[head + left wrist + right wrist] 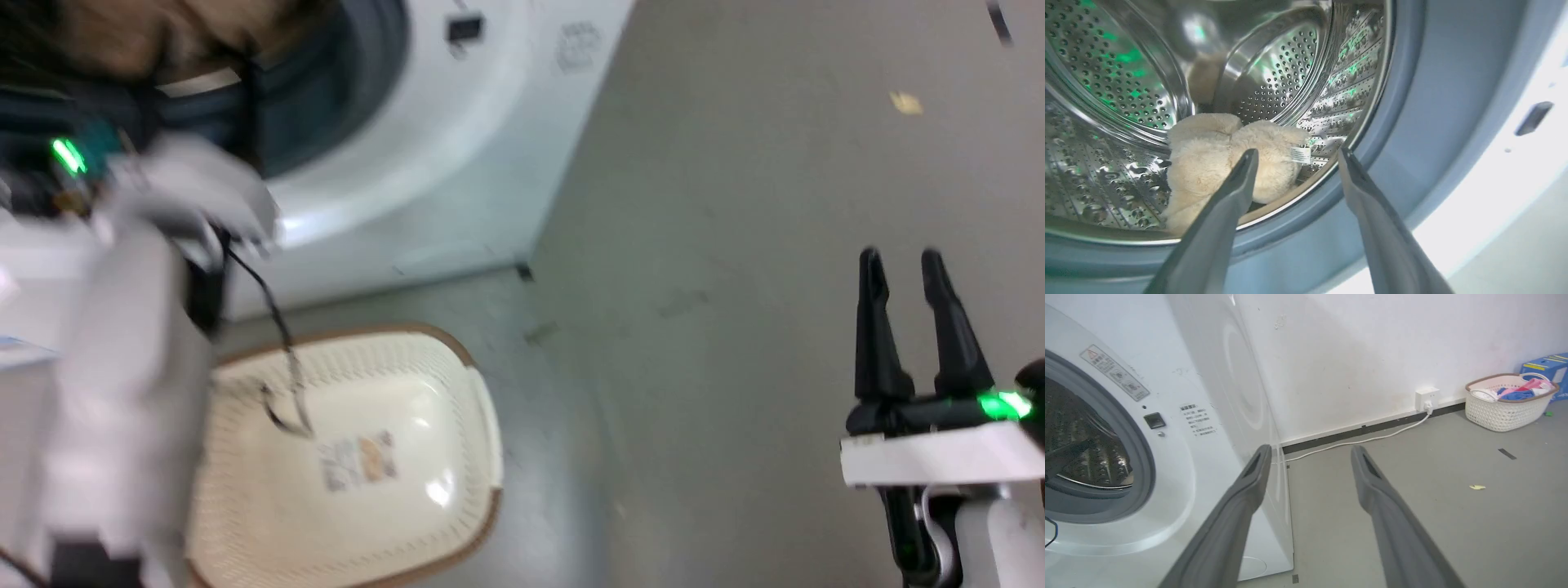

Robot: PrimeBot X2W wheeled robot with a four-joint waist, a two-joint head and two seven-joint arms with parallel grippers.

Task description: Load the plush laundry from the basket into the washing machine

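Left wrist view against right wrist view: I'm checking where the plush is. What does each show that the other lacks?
Left wrist view: the plush laundry lying in the drum, beyond the open left gripper. Right wrist view: the open right gripper, a wall socket and a far basket of clothes. Both: the washing machine, its grey door seal and drum.

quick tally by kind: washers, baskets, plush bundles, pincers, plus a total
washing machine: 1
baskets: 2 (basket by the washer, nothing in it; far basket by the wall, holding clothes)
plush laundry: 1
pincers: 2 (left pincer, right pincer, both open)
total: 6
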